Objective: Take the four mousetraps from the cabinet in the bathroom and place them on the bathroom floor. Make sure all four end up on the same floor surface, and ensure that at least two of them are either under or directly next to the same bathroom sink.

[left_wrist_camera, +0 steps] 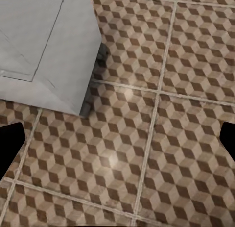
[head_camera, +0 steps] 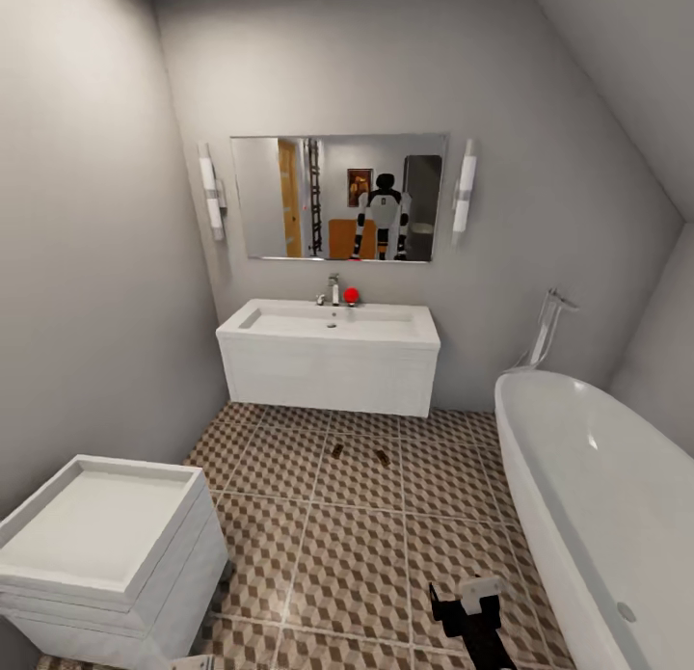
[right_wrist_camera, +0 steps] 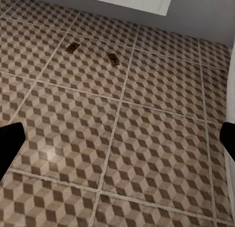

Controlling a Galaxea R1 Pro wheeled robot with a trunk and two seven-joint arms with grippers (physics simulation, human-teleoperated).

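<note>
- Two small flat tan wooden mousetraps [head_camera: 336, 450] [head_camera: 383, 456] lie on the cube-patterned bathroom floor [head_camera: 357, 564], before the white rectangular sink [head_camera: 328, 325].
- Long axes: left trap 1–7 o'clock, right trap 11–5.
- Left gripper [left_wrist_camera: 117, 138] and right gripper [right_wrist_camera: 117, 148]: fingers spread wide, nothing held.

The right gripper [head_camera: 469, 604] hangs low, pointing down, jaws spread wide and empty; the left gripper [left_wrist_camera: 117, 138] likewise gapes empty.

I see the floor [head_camera: 357, 554] made of smooth tiles with a soft shine and pale grout. Two traps [right_wrist_camera: 71, 48] look like matt tan wood. The sink [head_camera: 328, 325] is smooth white, and its tap [head_camera: 333, 290] is shiny metal. The tub [head_camera: 598, 496] is glossy white. The mirror [head_camera: 337, 198] is shiny glass. The walls [head_camera: 87, 265] look matt grey.
</note>
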